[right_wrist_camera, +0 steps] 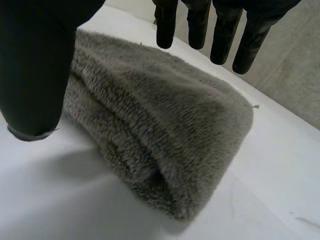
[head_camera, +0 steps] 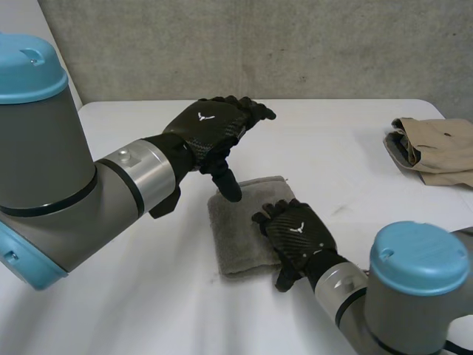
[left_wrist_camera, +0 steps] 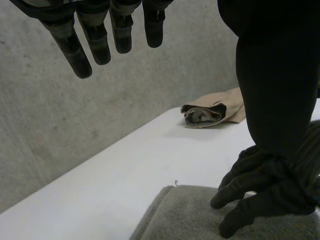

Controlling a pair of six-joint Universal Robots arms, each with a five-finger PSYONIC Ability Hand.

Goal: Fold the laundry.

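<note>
- The grey, fuzzy folded towel (head_camera: 238, 240) (right_wrist_camera: 165, 125) lies near the middle of the white table (head_camera: 140, 303), its rolled fold thick and rounded in the right wrist view.
- The right hand (head_camera: 295, 231) hovers over the towel's right part, fingers (left_wrist_camera: 240, 187) loosely spread, tips clear of the pile, gripping nothing.
- The left hand (head_camera: 211, 126) hangs above the towel's far edge, fingers (left_wrist_camera: 95, 37) straight and relaxed, empty, thumb pointing down.
- A beige folded garment (head_camera: 436, 144) (left_wrist_camera: 215, 110) sits well apart at the table's far right.
</note>
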